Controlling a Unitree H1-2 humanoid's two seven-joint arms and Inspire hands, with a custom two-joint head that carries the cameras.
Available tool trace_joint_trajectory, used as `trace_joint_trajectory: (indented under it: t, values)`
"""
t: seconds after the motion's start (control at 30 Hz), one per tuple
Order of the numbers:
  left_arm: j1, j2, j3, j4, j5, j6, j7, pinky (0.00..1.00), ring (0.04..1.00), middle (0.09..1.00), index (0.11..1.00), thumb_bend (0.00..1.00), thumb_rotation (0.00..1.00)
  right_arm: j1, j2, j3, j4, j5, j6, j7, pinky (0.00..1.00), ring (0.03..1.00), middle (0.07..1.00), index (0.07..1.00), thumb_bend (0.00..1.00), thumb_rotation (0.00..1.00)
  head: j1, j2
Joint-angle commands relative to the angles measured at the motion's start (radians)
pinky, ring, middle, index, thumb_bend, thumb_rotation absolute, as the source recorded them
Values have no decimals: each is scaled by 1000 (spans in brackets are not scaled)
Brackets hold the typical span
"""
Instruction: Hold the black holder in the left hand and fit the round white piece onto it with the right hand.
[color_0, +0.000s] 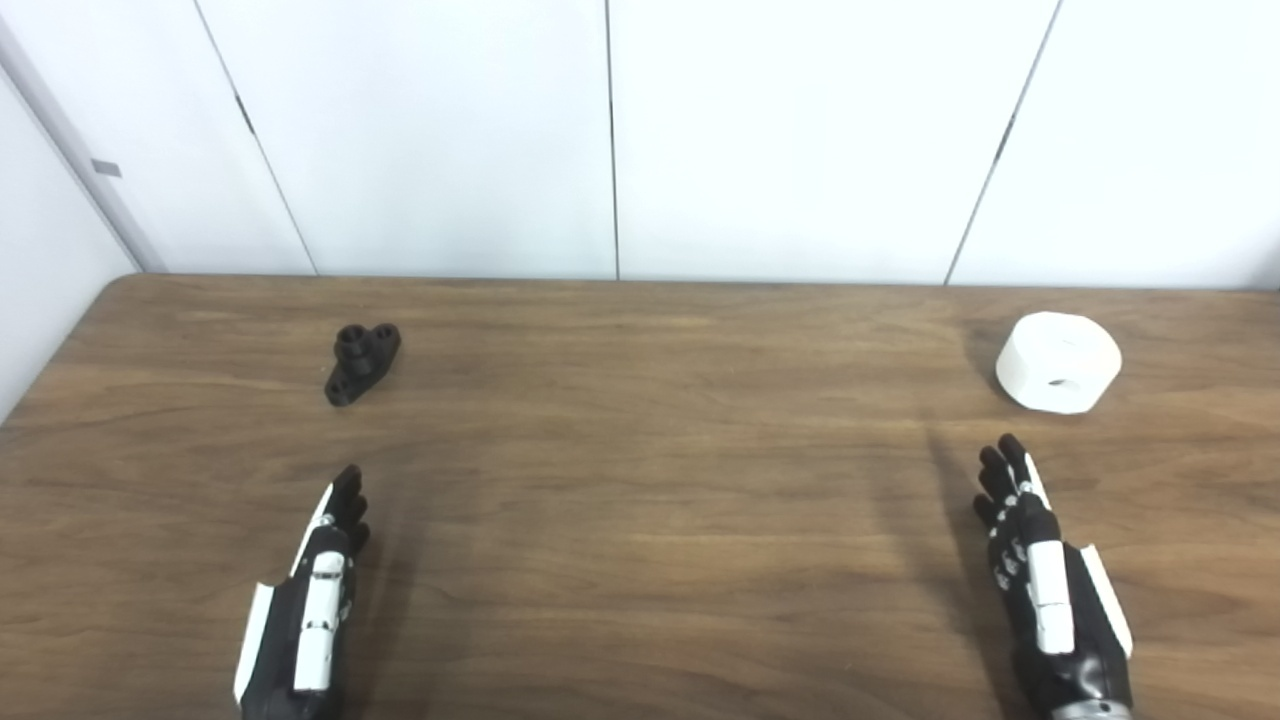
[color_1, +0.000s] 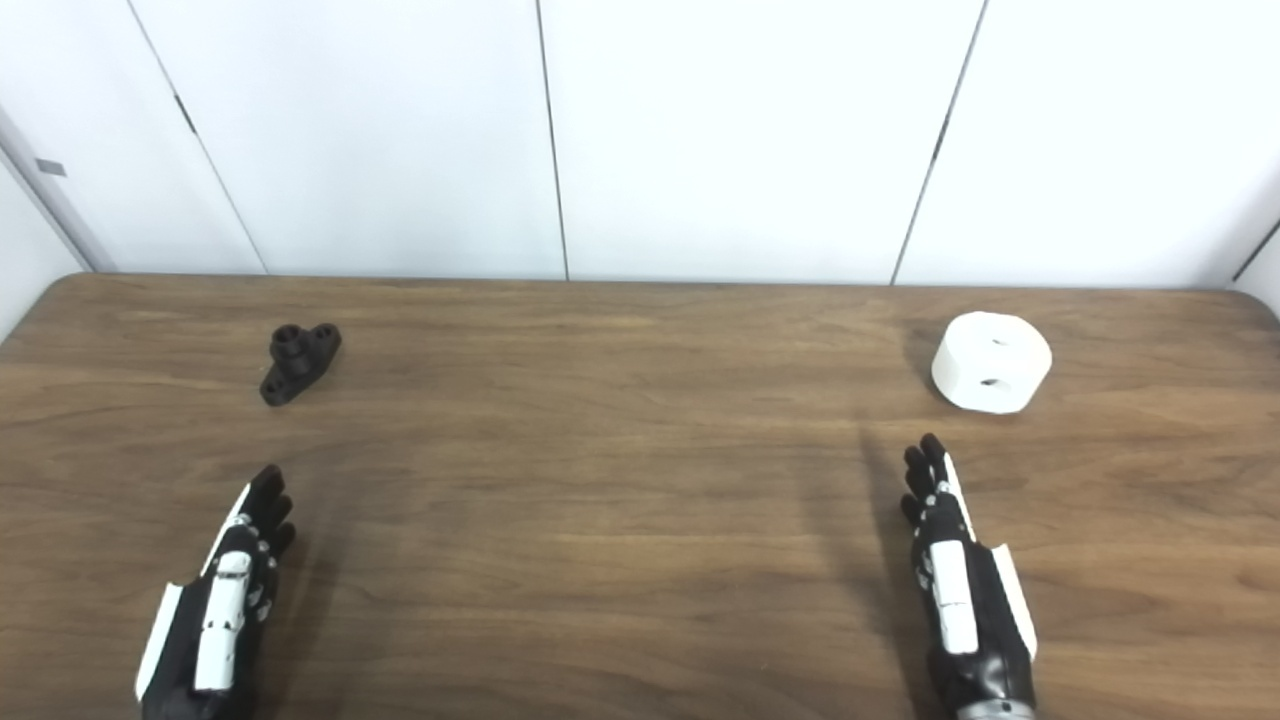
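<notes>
The round white piece lies on the wooden worktop near its far right corner, resting on its curved side or tilted so that a flat face with a small hole looks toward the near edge; the right eye view shows two small holes in that face. It touches nothing but the worktop.

The right robot hand hovers or rests near the worktop's near edge on the right side, straight in front of the white piece yet clearly apart from it. It is seen edge-on, thumb side up, with the fingers stretched forward and lying close against one another, pointing toward the far edge. It holds nothing and touches no object.

The left robot hand sits in the matching place near the near edge on the left side, also edge-on, fingers extended and held together, pointing toward the far edge. It too is empty.

The black holder lies on the worktop toward the far left corner, beyond the left robot hand and well apart from it. It is a small part with a narrow base running diagonally and a short round boss standing up at its middle. It is well apart from the white piece, at the opposite side of the worktop.
</notes>
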Motion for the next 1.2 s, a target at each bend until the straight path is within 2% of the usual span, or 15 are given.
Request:
trace_joint_trajectory:
  t: [0.0,0.13,0.27,0.37,0.47,0.6,0.8,0.97,1.17]
  values:
    - [-16,-20,6,-10,1,-32,2,1000,1000,1000,981,246,1000,99,-20,9,-19,-2,-46,1,1000,1000,985,995,622,1000,0,0]
    - [-11,-14,3,-25,-15,3,-6,1000,1000,1000,992,254,1000,102,-17,8,-23,-1,-42,-1,1000,1000,984,994,624,1000,0,3]
    - [-11,-14,6,-25,-5,-2,-4,1000,1000,1000,995,210,1000,102,-17,6,-25,-3,-40,-3,1000,1000,983,990,631,1000,2,2]
    - [-10,-21,3,-29,-2,-2,-2,1000,1000,1000,998,212,1000,101,-20,2,-26,4,-37,-1,1000,1000,982,992,627,1000,31,-2]
    - [-11,-32,-1,-29,6,-5,5,1000,1000,1000,987,246,947,99,-30,0,-16,3,-56,5,1000,1000,984,997,625,1000,64,-10]
    - [-11,-37,-15,-13,28,-24,7,1000,1000,1000,986,264,943,95,-38,-7,-3,22,-57,14,1000,1000,998,1000,619,1000,122,-39]
    - [-9,-51,-34,2,105,-13,38,1000,1000,1000,969,304,879,90,-53,-16,11,45,-45,28,1000,1000,1000,1000,581,1000,197,-83]
    - [-17,-59,-51,24,139,-32,57,1000,1000,985,941,301,873,75,-77,-21,48,55,-83,59,1000,1000,1000,1000,586,1000,241,-113]
    - [-26,-68,-63,47,149,-50,67,1000,997,968,928,245,791,50,-71,-43,115,55,-149,43,1000,1000,1000,1000,599,1000,271,-139]
